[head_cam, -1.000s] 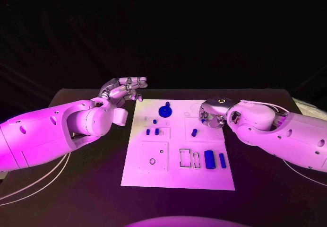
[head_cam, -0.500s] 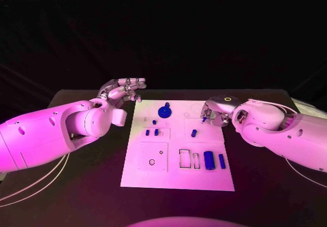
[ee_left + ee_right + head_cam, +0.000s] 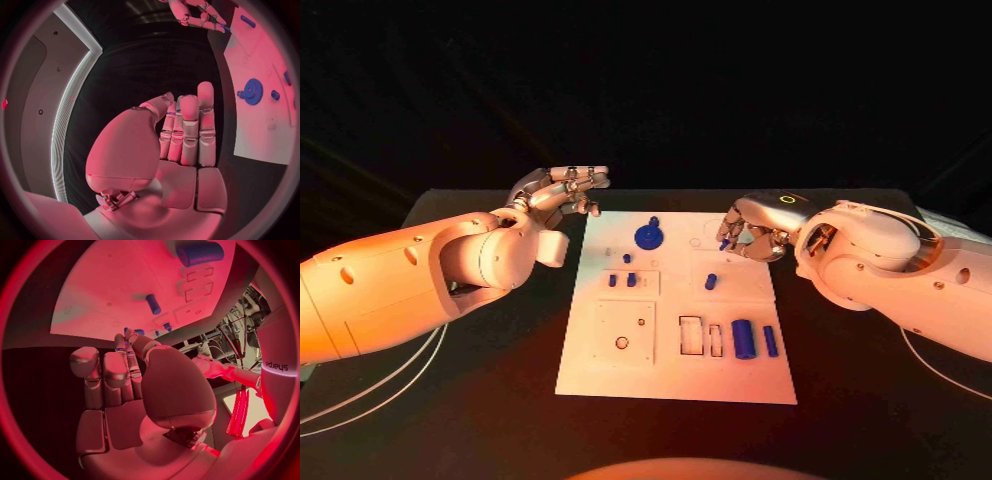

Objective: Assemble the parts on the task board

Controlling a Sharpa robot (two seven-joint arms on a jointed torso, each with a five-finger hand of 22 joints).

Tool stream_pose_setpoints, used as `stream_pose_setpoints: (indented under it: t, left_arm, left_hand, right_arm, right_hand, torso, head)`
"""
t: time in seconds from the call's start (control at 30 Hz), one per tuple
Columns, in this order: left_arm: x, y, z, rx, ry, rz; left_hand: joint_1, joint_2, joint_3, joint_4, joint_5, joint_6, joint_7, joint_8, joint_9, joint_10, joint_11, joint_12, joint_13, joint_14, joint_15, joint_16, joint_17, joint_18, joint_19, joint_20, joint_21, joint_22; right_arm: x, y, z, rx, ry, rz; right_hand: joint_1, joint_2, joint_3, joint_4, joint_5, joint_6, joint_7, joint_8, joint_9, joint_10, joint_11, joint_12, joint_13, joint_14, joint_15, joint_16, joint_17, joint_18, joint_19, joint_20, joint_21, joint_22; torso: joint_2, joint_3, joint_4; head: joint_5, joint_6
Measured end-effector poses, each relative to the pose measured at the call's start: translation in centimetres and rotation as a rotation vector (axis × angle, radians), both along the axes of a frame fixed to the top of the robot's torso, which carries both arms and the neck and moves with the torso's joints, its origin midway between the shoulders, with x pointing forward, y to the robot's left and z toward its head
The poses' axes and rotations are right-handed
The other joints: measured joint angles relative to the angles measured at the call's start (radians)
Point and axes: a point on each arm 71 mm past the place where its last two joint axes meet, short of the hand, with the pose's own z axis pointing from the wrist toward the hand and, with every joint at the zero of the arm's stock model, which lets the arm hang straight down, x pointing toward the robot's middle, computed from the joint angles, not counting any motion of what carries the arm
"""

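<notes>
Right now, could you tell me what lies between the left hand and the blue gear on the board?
Nothing: in the head view, only bare white board separates the left hand from the blue gear.

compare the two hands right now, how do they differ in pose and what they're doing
The left hand hovers off the task board's left edge, fingers partly curled, holding nothing. The right hand sits over the board's far right corner with its fingers curled in, seemingly pinching a small blue part. Both are silver and sit near the board's far end.
</notes>
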Motion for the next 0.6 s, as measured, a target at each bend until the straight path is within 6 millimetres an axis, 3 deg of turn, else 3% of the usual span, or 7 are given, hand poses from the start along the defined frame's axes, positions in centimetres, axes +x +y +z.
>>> stream_pose_setpoints:
  t: [0.3, 0.6]
  left_arm:
    - [0.0, -0.2, -0.1, -0.002, 0.003, -0.007]
    - [-0.1, -0.7, -0.1, -0.005, 0.006, -0.019]
  left_hand:
    - [0.000, 0.000, 0.000, 0.000, 0.000, 0.000, 0.000, 0.000, -0.001, 0.000, 0.000, 0.000, 0.001, -0.004, -0.003, -0.006, -0.004, 0.000, 0.000, 0.000, -0.004, -0.001]
    - [0.000, 0.000, 0.000, 0.000, 0.000, 0.000, 0.000, 0.000, -0.001, -0.004, 0.004, 0.000, 0.001, -0.007, 0.000, -0.006, -0.006, 0.000, -0.004, -0.004, -0.004, -0.002]
  right_arm:
    - [-2.7, 4.4, -0.2, 0.066, 0.033, 0.121]
    - [-5.0, 8.8, -2.7, 0.090, 0.099, 0.231]
  right_hand:
    - [-0.003, 0.003, 0.000, 0.000, -0.002, -0.002, -0.001, -0.002, -0.002, 0.000, 0.000, -0.004, -0.001, 0.000, 0.000, 0.005, 0.003, 0.000, 0.000, 0.000, 0.000, 0.001]
    - [-0.005, 0.004, 0.003, 0.003, -0.002, -0.003, 0.000, 0.000, -0.002, -0.004, 0.004, -0.008, -0.004, 0.000, 0.000, 0.005, 0.004, 0.000, 0.000, 0.000, 0.000, 0.001]
  torso:
    - [-0.001, -0.0019, 0.0005]
    - [0.001, -0.0019, 0.0006]
  head:
    - [0.011, 0.003]
    - [0.026, -0.005]
